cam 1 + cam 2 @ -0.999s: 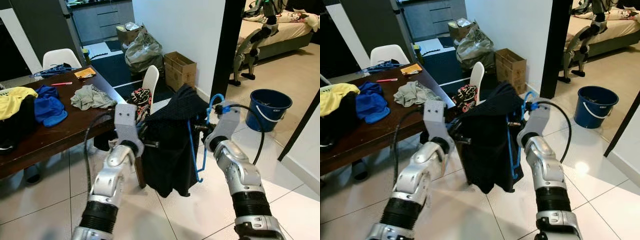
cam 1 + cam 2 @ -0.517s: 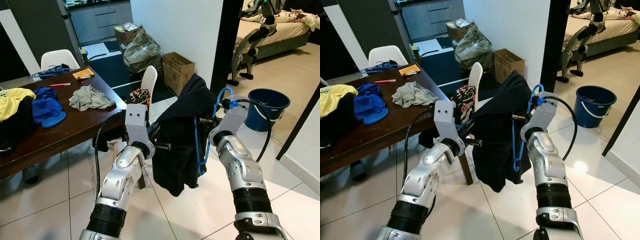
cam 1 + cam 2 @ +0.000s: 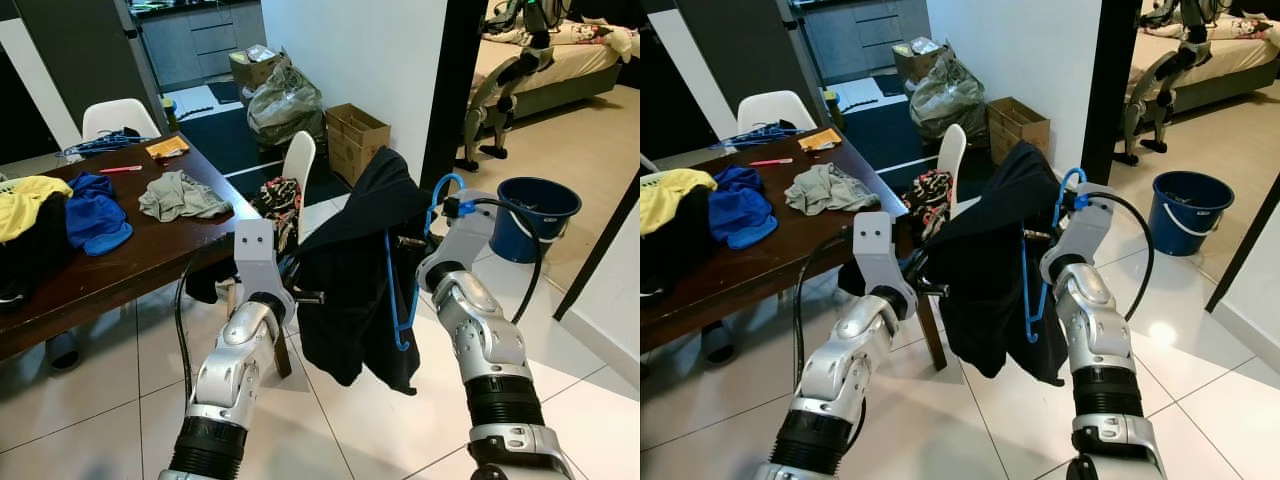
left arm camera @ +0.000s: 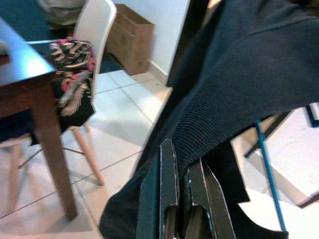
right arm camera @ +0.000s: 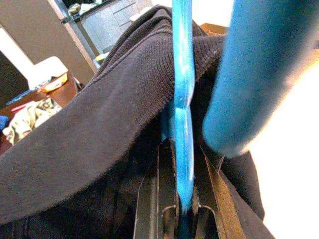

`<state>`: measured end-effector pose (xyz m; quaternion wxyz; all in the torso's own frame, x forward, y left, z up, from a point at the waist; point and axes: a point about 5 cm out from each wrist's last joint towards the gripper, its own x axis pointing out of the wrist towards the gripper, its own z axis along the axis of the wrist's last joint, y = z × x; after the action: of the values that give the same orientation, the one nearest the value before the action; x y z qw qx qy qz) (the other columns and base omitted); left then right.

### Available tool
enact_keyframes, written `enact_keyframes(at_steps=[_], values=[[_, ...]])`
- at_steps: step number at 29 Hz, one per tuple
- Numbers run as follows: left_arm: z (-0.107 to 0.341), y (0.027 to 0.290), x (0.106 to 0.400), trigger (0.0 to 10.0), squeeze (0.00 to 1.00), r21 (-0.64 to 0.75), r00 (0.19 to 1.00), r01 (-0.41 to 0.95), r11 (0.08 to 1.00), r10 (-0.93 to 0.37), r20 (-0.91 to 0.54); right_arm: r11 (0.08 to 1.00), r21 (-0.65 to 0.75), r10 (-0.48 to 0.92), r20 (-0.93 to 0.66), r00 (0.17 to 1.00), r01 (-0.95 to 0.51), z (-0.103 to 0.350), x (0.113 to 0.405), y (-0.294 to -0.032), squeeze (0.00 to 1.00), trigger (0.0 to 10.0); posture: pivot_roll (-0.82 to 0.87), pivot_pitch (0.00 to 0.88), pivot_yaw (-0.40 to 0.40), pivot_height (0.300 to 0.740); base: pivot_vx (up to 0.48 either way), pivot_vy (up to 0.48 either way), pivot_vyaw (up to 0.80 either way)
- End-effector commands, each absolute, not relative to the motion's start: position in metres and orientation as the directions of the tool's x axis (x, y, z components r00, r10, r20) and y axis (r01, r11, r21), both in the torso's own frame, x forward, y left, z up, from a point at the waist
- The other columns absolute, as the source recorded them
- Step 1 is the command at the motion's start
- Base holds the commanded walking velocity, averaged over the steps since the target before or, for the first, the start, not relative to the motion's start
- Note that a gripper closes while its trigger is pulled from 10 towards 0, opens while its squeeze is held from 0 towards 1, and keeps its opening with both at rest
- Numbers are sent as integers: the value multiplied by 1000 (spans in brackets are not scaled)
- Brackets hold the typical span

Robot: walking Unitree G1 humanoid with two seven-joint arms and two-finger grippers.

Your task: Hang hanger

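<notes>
Right gripper [image 5: 180,209] jaws are pinched on the blue hanger [image 3: 1032,290], held upright between the fingers [image 5: 149,199] in the right wrist view. Left gripper [image 4: 183,199] jaws are pressed together on a fold of the black garment [image 3: 355,270] at its ribbed edge.

Garment is draped over the hanger, peaked at the top and hanging well above the floor tiles [image 3: 360,420], between the two arms. The hanger's blue bar runs down the garment's right side, with the hook [image 3: 437,195] curling up beside the right wrist.

Both arms are raised in front of the robot, about level with each other.

To the robot's left, a dark wooden surface [image 3: 130,260] carries a yellow cloth [image 3: 30,195], a blue cloth [image 3: 95,215] and a grey-green cloth [image 3: 180,195]. A white chair [image 3: 298,160] stands just behind the garment with a patterned cloth [image 4: 75,69] draped over its seat. A second white chair [image 3: 118,115] stands at the far side.

Further back: a cardboard box [image 3: 358,135] against the wall and a stuffed bag [image 3: 285,100]. A blue bucket [image 3: 540,215] sits on the floor to the right, near the doorway.
</notes>
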<state>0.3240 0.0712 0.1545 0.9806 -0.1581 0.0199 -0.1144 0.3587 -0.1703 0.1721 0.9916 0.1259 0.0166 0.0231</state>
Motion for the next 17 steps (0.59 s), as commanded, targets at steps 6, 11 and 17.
enact_keyframes(at_steps=[6,11,17], values=[[158,37,309,10000,0,-450,921,359,818,-389,28,974,214,61,44,997,-69,186,361,-167,0,10000,-43,0,65,740,0,0,0],[161,13,305,10000,0,-441,883,433,786,-469,31,978,195,75,34,997,-80,187,365,-168,0,10000,-14,0,20,740,0,0,0],[160,39,319,10000,0,-323,934,345,881,-356,28,982,118,141,56,988,-147,190,366,-158,0,10000,-19,0,18,740,0,0,0]])
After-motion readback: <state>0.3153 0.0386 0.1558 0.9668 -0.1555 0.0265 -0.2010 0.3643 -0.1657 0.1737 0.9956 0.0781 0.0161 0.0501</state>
